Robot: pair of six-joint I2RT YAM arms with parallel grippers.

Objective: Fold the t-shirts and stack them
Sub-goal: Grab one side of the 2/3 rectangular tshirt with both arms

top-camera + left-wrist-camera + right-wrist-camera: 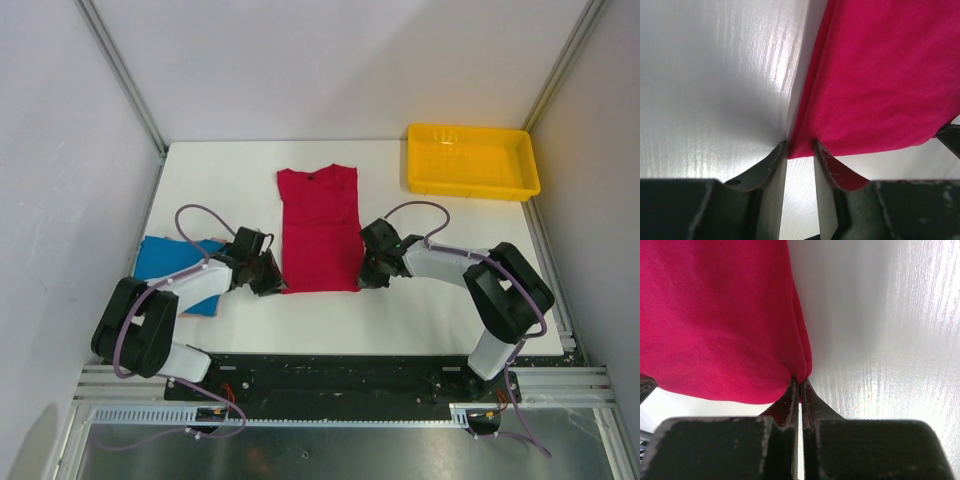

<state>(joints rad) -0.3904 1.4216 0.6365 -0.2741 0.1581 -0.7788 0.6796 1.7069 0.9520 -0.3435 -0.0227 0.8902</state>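
left gripper (pixel 800 145): jaws apart, red t-shirt (pixel 318 228) corner lying loose at its tips | right gripper (pixel 800 382): clamped on red t-shirt edge | blue t-shirt (pixel 165 258): left of left gripper, folded

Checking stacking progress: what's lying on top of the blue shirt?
No cloth; the red shirt lies apart. The left arm crosses over the blue shirt, hiding the part beneath.
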